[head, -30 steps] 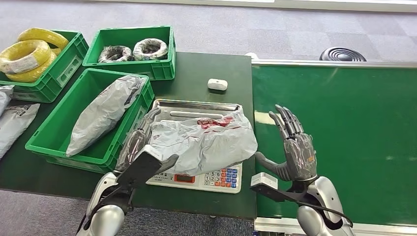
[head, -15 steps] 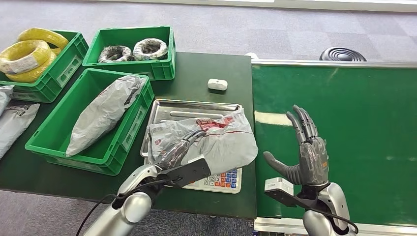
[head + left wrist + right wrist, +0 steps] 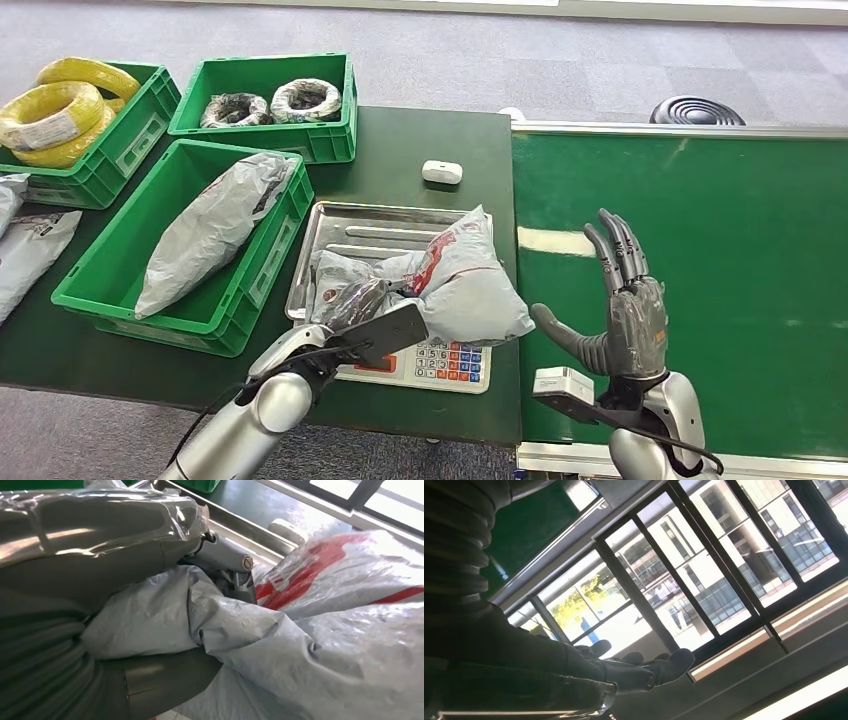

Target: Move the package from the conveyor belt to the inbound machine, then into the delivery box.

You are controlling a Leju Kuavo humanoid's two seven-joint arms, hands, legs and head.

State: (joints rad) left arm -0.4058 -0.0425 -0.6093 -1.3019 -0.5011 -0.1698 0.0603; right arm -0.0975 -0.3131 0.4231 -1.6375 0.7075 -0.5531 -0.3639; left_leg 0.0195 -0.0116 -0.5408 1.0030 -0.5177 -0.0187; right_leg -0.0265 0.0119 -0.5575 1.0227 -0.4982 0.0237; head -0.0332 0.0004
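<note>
Grey carpet floor [image 3: 560, 60], large windows [image 3: 704, 575]

Silver arms [image 3: 240, 425]; dark hands [image 3: 628, 320] (black cables)

Grey package [image 3: 455, 285] with red print in the left hand [image 3: 355, 303]; silver tray [image 3: 385, 222] beneath, green belt [image 3: 700, 230] beside the dark right hand [image 3: 625, 315]

A crinkled grey plastic package [image 3: 455, 285], faintly glossy with red print, lies on the brushed-metal tray [image 3: 375, 222] of the inbound machine. The left hand [image 3: 355, 300] gripping it wears clear, shiny film. Beside it, the matt green conveyor belt [image 3: 720, 230] has a pale metal rim.
</note>
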